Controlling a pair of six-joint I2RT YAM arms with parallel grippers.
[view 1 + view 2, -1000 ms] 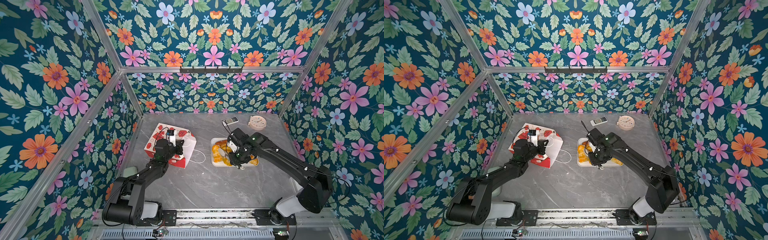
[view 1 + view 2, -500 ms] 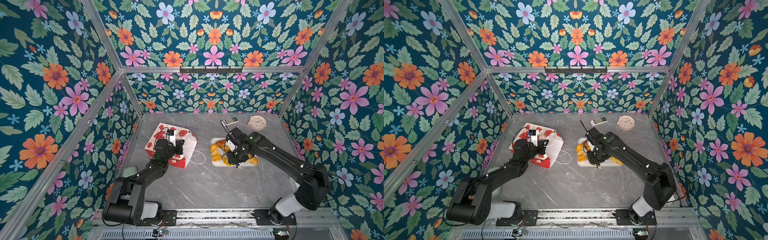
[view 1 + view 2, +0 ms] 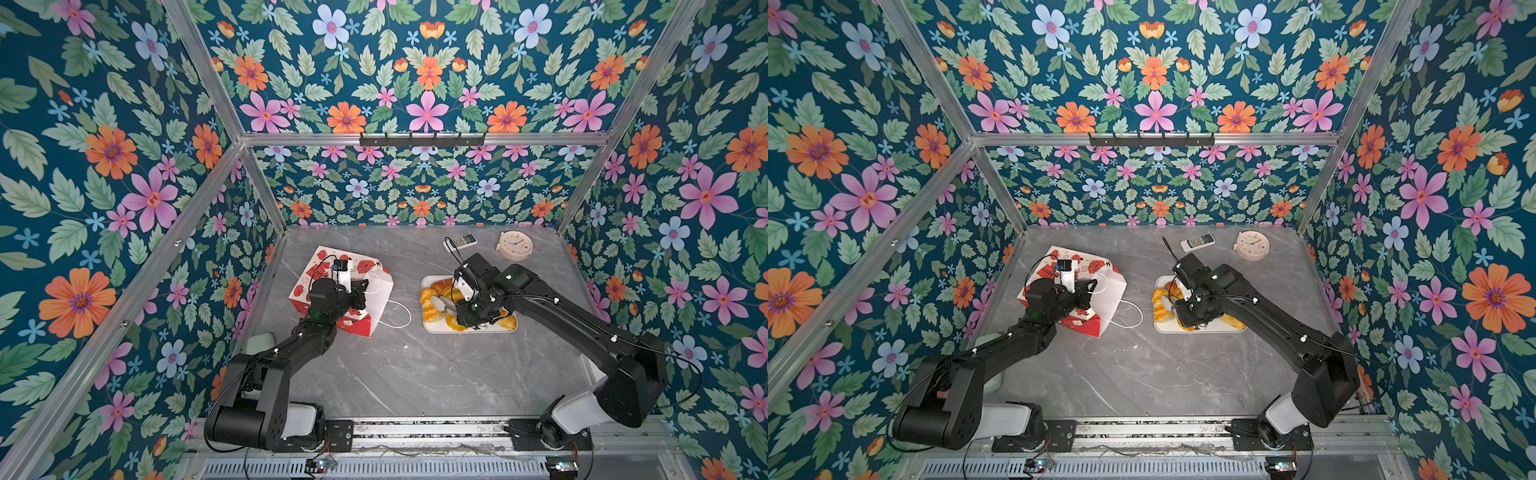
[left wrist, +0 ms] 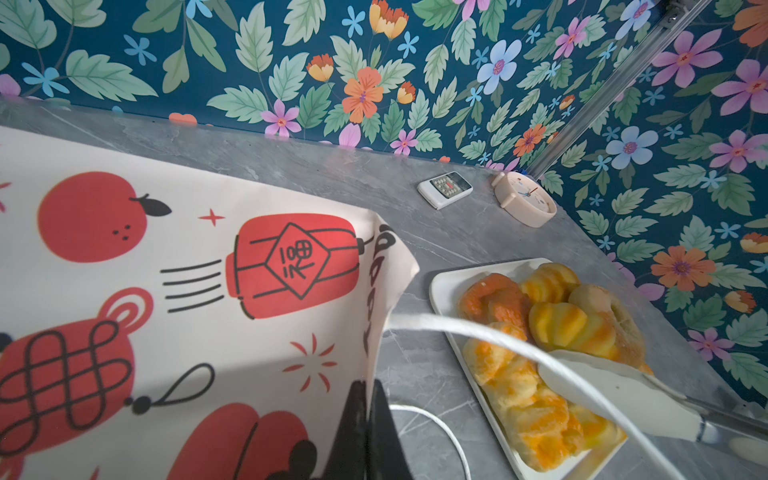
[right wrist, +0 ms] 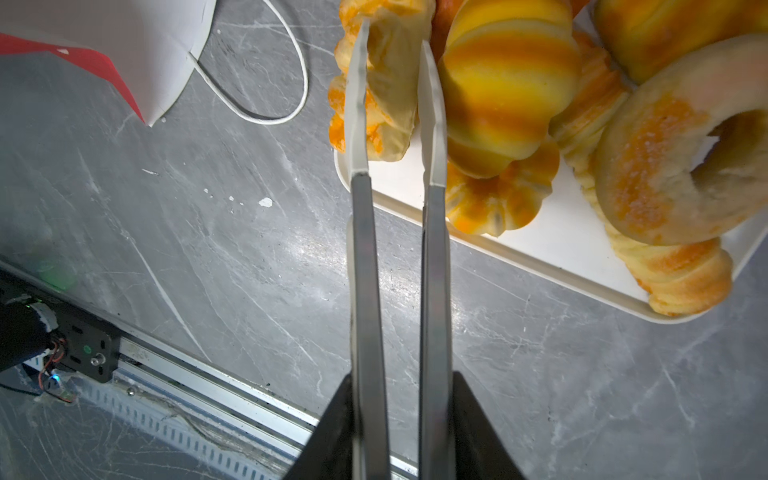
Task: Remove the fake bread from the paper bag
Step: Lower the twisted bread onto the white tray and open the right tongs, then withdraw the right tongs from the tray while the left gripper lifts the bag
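- Two long white-tipped arms [image 5: 356, 104] of the tongs held in the right gripper [image 5: 394, 37] stood slightly apart at the left edge of the white tray [image 5: 540, 249], straddling a pale twisted pastry [image 5: 390, 95]. Whether they pressed it or stood clear of it could not be told.
- The fake bread [image 3: 434, 305] lay heaped on that tray, right of the paper bag [image 3: 376, 297] and apart from it. The bag's inside was hidden, so any piece left there could not be seen.
- The pastries looked light, glossy and probably squashy, so a slick skin might slip from narrow tips. The twisted one seemed best taken across its narrow middle, and a ring donut [image 5: 665, 145] across its band through the hole.
- The bag lay on its side on the tabletop [image 3: 415, 374], mouth toward the tray, with one cord handle [image 3: 395, 324] looped loose beside it.
- The left gripper [image 4: 366, 392] was pressed together on the paper edge of the mouth.
- The paper looked thin and light, likely to crumple or slide unless held at that rim.
- Farthest off, a remote [image 3: 461, 240] and a clock [image 3: 515, 246] sat by the far wall, well apart from the work.
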